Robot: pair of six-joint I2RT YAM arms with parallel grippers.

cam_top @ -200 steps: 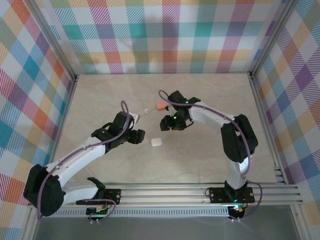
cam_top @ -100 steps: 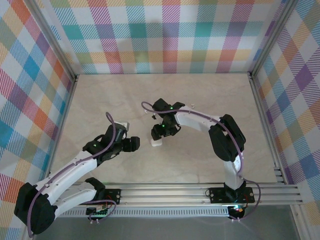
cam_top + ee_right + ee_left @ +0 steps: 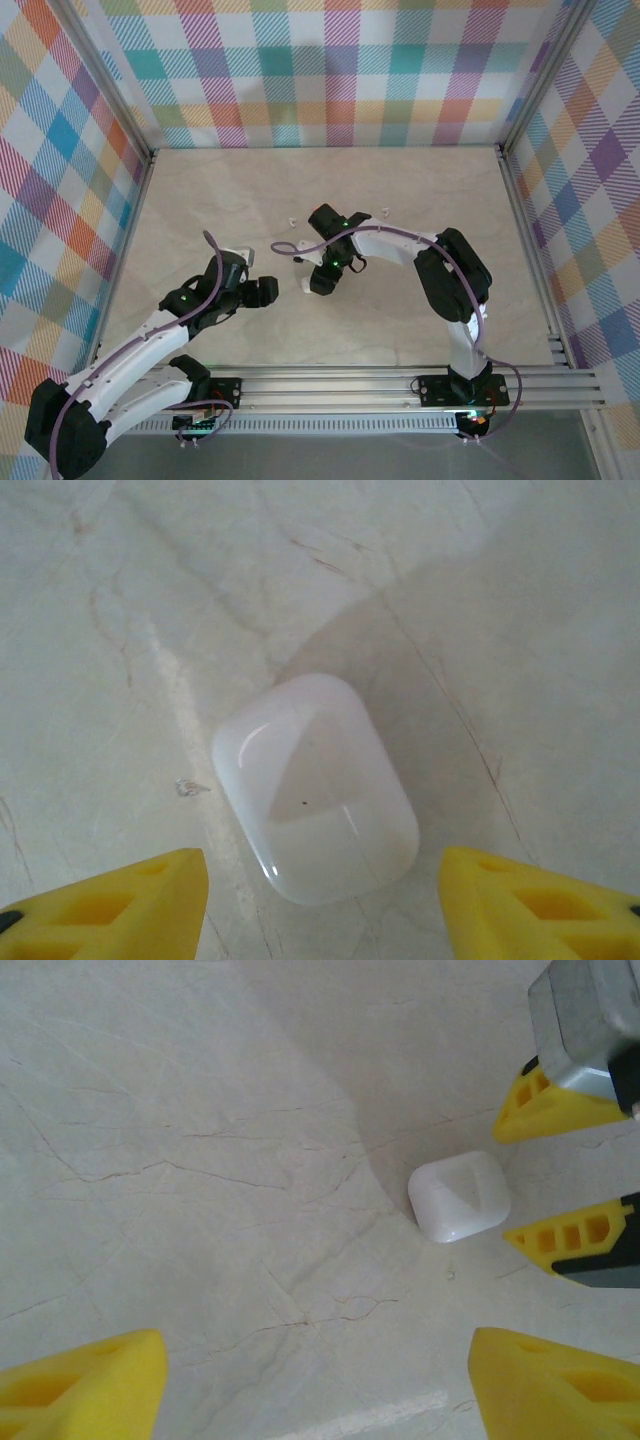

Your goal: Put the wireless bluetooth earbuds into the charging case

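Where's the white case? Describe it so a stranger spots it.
On the marble-look table, look near its middle, under the right pincer. The white charging case lies untouched between its yellow fingers: a rounded pebble, far bigger than the tiny white bud behind.

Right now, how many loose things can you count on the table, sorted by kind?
White case: 1
Tiny white earbuds: 2
Small orange item: 1
Total: 4
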